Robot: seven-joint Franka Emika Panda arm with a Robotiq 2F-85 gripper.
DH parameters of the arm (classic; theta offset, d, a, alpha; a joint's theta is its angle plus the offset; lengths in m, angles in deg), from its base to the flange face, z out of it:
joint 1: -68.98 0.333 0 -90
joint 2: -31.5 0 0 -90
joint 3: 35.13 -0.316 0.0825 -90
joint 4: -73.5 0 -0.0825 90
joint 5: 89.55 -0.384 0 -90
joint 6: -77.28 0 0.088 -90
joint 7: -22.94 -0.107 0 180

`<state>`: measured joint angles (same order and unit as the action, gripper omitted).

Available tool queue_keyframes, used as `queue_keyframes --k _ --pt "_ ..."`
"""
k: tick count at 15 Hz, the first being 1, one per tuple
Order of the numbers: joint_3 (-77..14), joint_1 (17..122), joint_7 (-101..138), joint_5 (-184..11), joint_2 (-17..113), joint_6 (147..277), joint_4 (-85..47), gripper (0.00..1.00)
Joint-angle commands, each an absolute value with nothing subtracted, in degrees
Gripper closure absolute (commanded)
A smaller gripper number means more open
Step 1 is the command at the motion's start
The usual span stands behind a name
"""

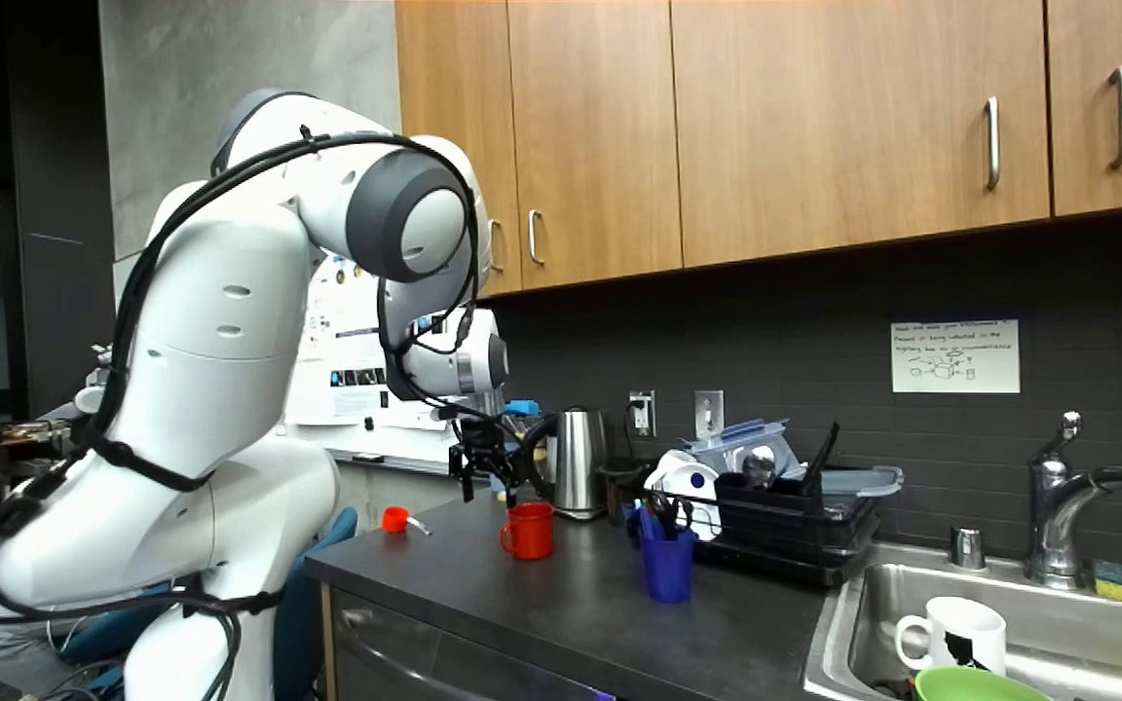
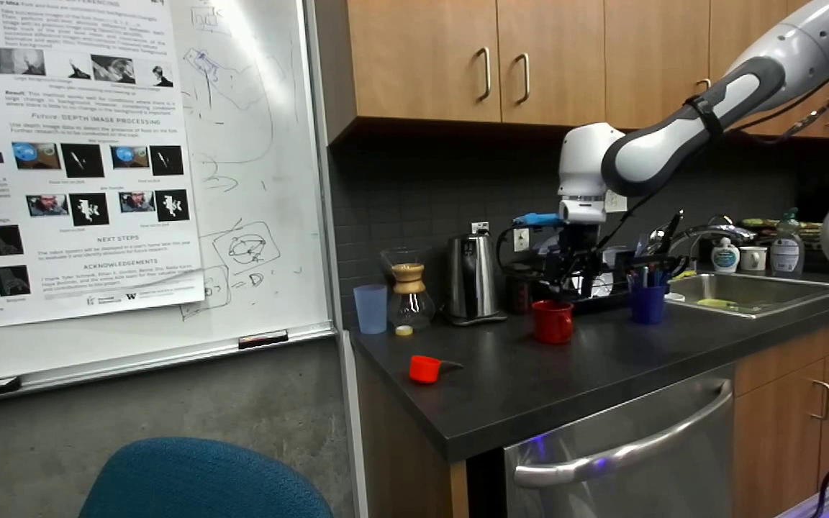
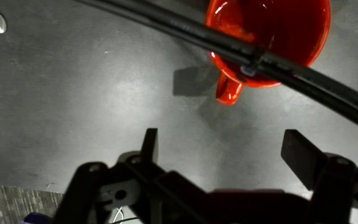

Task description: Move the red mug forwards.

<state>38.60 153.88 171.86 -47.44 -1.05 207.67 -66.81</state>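
Robotiq gripper (image 3: pixel 220 132) spread wide above the dark countertop (image 1: pixel 590 594). Just beside it, seemingly out of contact: the red mug (image 1: pixel 530 532), upright on the countertop near the steel electric kettle (image 1: pixel 582 462).

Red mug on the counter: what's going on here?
A robot arm has its end effector open above the counter, close to the red mug. The mug isn't gripped: in the wrist view the fingers are wide apart, with the mug beyond their tips rather than between them. It stands upright on the counter, apart from the steel kettle. Likely the arm is about to go for the mug.
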Motion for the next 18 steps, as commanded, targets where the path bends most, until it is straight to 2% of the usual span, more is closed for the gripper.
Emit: queue_keyframes --k 1,7,18 --pt "40.87 158.42 172.21 -43.73 -0.53 208.51 -65.66 0.00" --pt "47.56 167.68 172.05 -37.48 -2.00 208.26 -63.86 0.00" --pt "54.92 174.69 172.07 -31.34 -0.97 211.16 -59.31 0.00"
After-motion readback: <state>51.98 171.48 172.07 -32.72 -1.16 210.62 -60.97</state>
